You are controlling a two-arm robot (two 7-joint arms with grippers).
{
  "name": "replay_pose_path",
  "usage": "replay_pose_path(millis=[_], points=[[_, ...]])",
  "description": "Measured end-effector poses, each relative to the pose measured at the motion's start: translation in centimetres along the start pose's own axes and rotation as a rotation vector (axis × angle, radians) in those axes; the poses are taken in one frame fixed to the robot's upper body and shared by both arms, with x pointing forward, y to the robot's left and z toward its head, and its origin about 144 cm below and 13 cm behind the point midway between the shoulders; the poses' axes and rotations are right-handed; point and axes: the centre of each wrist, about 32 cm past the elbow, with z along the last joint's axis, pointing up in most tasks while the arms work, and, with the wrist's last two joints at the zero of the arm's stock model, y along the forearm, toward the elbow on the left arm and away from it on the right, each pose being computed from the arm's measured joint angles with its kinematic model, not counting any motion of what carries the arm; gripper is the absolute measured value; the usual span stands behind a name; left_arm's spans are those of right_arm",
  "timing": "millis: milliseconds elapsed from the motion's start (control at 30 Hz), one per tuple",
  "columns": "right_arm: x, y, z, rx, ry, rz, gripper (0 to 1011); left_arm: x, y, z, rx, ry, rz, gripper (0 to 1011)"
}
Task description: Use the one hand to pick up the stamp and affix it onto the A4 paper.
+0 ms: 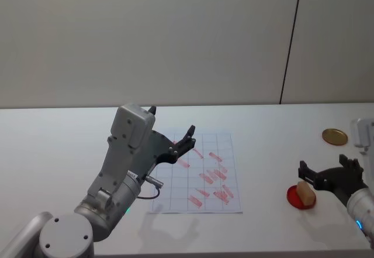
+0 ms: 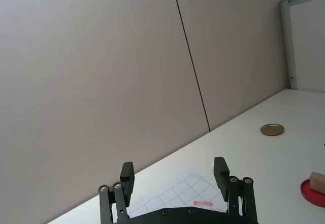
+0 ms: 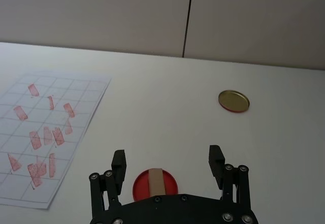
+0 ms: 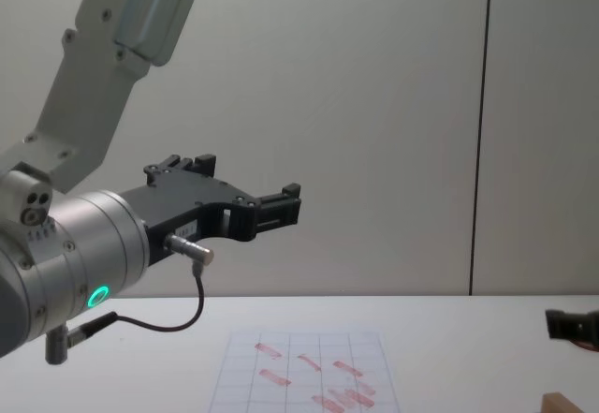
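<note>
Plain grey wall panels stand behind a white table (image 1: pixel 58 152). On it lies the white A4 paper (image 1: pixel 175 196), with a pale grid and many red oblong stamp marks. To the right of the paper, well apart from it, the small light tan wooden stamp (image 3: pixel 155 181) rests on a flat red round pad (image 1: pixel 292 197). Farther from the paper, toward the wall, lies a round gold disc (image 1: pixel 334 136).

The black 2-fingered right gripper (image 3: pixel 167 155) hangs close by the stamp with jaws wide open, holding nothing. The stamp looks centred between its 2 fingers, but I cannot tell how high above it they are. The left gripper (image 2: pixel 173 164) is parked, raised above the left part of the paper, jaws open and empty.

I judge the step in hand to be the approach for the pick. The next move calls for a descent until the fingers stand on both sides of the block, then closing, a straight lift off the pad, and carrying it to a free square of the paper.
</note>
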Motion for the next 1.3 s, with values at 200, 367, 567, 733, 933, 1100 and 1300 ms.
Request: replay_pose_path(millis=[200, 367, 567, 733, 933, 1100, 1300], points=[[0.5, 0.7, -0.6, -0.037, 0.005, 0.004, 1001, 0.0, 0.0, 0.0, 0.000, 0.000, 0.000, 993], [0.7, 1.3, -0.9, -0.060, 0.009, 0.010, 1001, 0.0, 0.0, 0.0, 0.000, 0.000, 0.000, 993], [0.8, 2.1, -1.5, -0.093, 0.009, 0.017, 1001, 0.0, 0.0, 0.0, 0.000, 0.000, 0.000, 993], [0.9, 2.6, -2.0, -0.117, 0.007, 0.021, 1001, 0.0, 0.0, 0.0, 0.000, 0.000, 0.000, 993], [0.9, 3.2, -2.5, -0.140, 0.001, 0.028, 1001, 0.0, 0.0, 0.0, 0.000, 0.000, 0.000, 993], [0.9, 3.6, -2.8, -0.152, -0.003, 0.033, 994, 0.0, 0.0, 0.0, 0.000, 0.000, 0.000, 993], [0.8, 4.0, -3.2, -0.163, -0.010, 0.043, 832, 0.0, 0.0, 0.0, 0.000, 0.000, 0.000, 993]])
